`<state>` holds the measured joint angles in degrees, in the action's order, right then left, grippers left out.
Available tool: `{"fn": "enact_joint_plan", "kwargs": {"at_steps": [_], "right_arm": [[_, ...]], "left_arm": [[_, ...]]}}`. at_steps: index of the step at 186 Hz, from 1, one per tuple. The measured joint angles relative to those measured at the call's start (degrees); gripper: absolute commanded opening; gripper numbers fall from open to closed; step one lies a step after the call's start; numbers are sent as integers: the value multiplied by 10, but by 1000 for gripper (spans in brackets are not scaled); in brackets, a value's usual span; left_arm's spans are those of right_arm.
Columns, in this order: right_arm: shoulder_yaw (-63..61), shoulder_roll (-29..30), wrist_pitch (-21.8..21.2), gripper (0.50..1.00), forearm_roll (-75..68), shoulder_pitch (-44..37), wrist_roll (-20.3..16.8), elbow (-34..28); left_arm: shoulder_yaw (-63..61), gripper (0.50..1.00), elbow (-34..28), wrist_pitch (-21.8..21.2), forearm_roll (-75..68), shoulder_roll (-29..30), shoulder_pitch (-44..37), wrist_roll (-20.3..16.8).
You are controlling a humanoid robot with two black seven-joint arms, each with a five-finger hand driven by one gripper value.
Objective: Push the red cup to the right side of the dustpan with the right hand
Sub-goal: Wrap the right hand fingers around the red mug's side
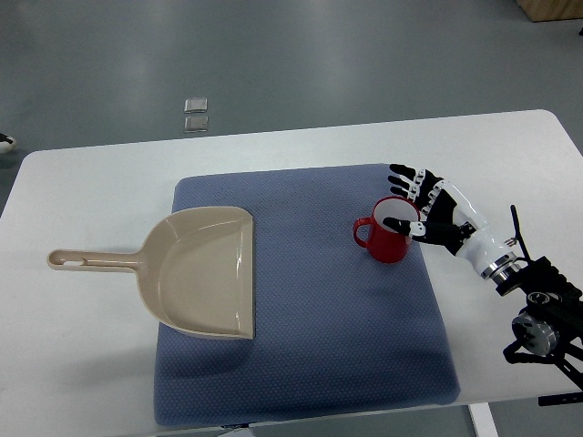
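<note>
So a white desk (82, 346) is seen from above, and most of its middle is covered by a blue-grey padded mat (346, 337). On the left part of that mat a beige dustpan (205, 273) is laid flat, its open mouth turned toward the right and its long handle stuck out to the left, past the mat edge and onto the bare desk.

The right hand (433, 211) is brought in from the lower right corner, black and white, with a chunky black wrist and cabling behind it at the desk's edge. Its fingers (407, 179) are spread open and nothing is gripped; the fingers are fanned out behind the cup's rim, and one black fingertip is laid over the rim on the cup's right side, so contact looks to be made there.

The red cup (387, 231) is stood upright on the right part of the mat, well apart from the dustpan and to the right of it, with its handle pointed left toward the pan. A white inside can be seen.

Off the desk, two small clear squares (196, 114) are spotted on the grey floor beyond the far edge.
</note>
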<state>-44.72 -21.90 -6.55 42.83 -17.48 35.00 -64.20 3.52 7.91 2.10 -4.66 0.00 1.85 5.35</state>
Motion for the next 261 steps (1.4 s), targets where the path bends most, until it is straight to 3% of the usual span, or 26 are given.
{"fn": "enact_joint_plan", "kwargs": {"at_steps": [179,261], "right_arm": [[-2,28,77,928,46,10,0,7],[-7,37,92,928,47,13,0,23]], "left_arm": [[0,1000,0,0,0,0,0,0],[0,1000,0,0,0,0,0,0]]}}
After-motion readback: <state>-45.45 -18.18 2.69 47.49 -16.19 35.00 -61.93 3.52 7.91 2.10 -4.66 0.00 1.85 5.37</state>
